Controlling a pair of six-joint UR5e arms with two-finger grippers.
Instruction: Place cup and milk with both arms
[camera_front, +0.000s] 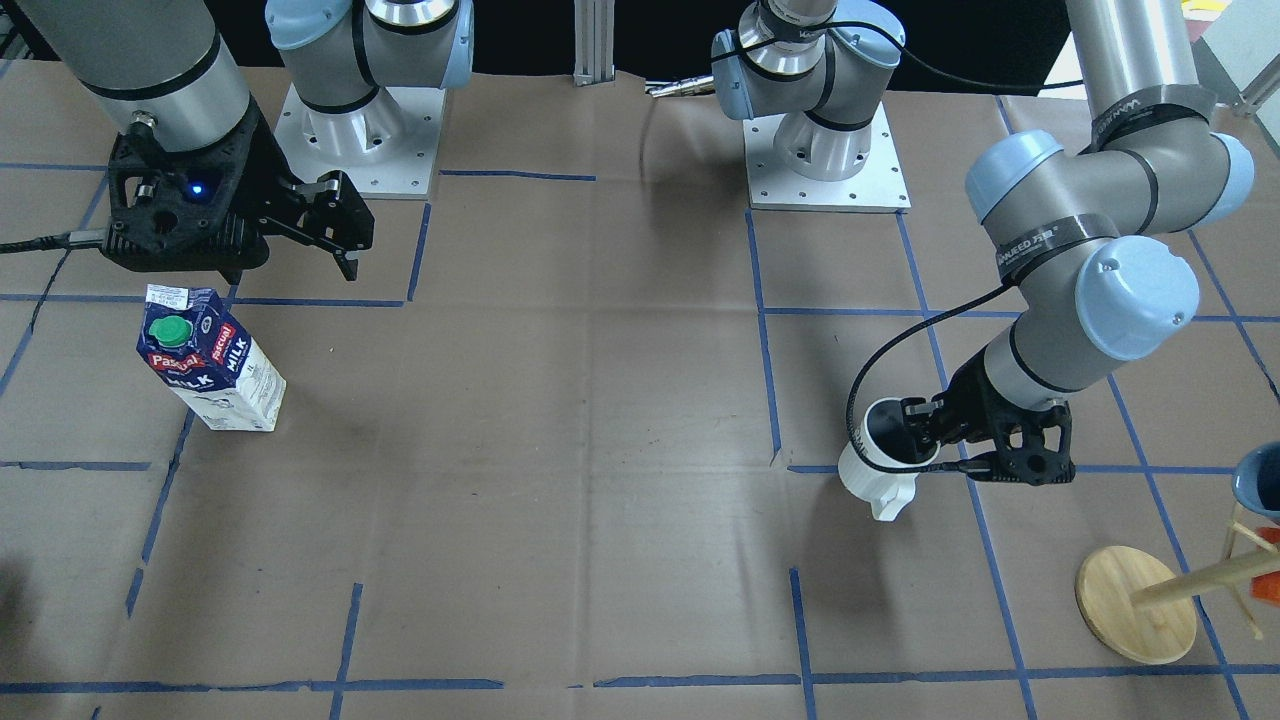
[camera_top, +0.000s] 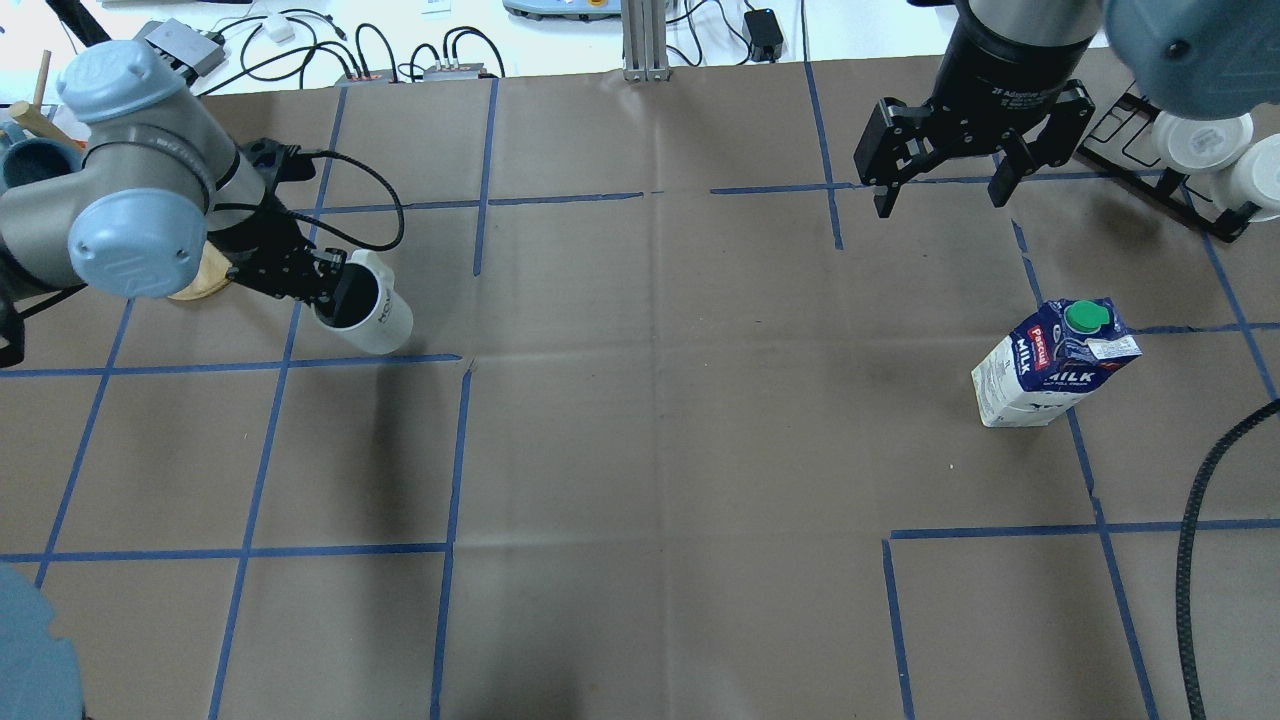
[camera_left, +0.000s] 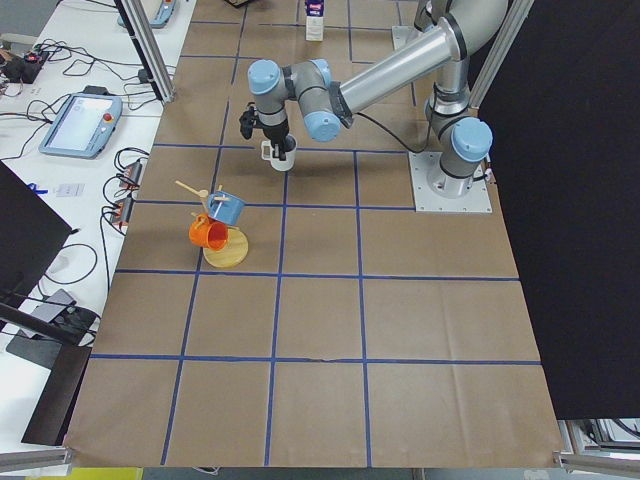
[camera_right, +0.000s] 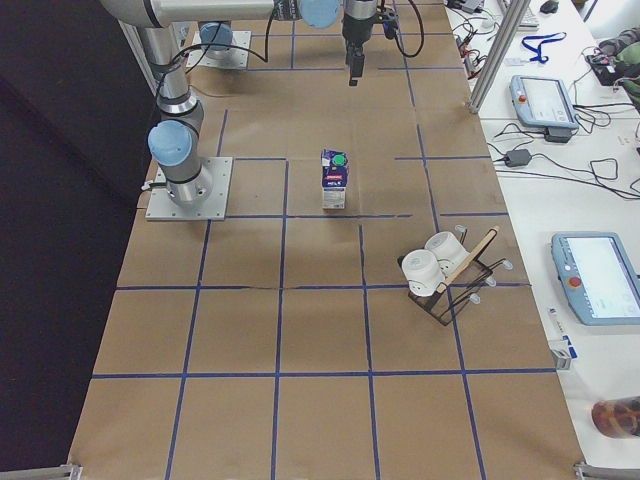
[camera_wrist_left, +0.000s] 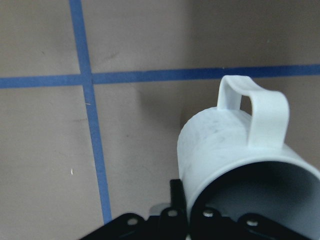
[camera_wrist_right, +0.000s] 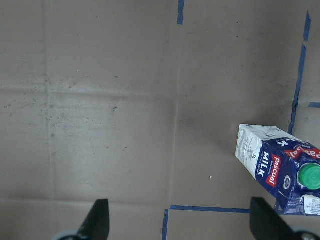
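Note:
The white cup with its dark inside is tilted low over the table at the left, handle pointing away from the robot; it also shows in the front view and the left wrist view. My left gripper is shut on its rim, one finger inside. The milk, a blue and white carton with a green cap, stands upright on the table at the right, alone. My right gripper hangs open and empty above the table, beyond the carton and apart from it.
A wooden mug tree with a blue and an orange mug stands close to the left arm. A black rack with white cups sits at the far right. A black cable lies at the right edge. Blue tape lines grid the brown paper.

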